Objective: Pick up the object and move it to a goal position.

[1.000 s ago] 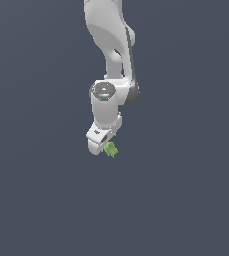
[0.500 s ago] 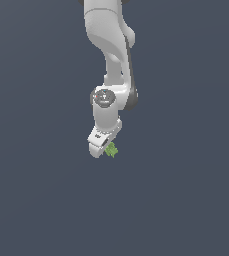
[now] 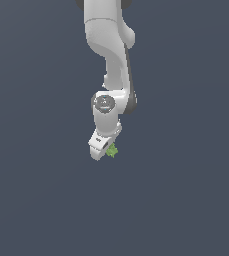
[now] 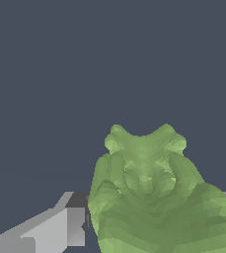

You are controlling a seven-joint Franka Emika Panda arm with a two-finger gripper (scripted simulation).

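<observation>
Plain slate-grey background fills both views; I see the gripper (image 3: 107, 150) with fingers (image 4: 55, 230) open around the light-green object (image 3: 112, 150) (image 4: 154, 197), at its 3 o'clock side.

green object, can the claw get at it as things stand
Probably yes: the green object sits right at the claw, filling the wrist view beside a finger; nothing is in the way.

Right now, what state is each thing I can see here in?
green object: between the open fingers, filling much of the wrist view.
gripper: open around the green object, pointing down at the end of the arm.
arm: reaching down from the top of the exterior view.
</observation>
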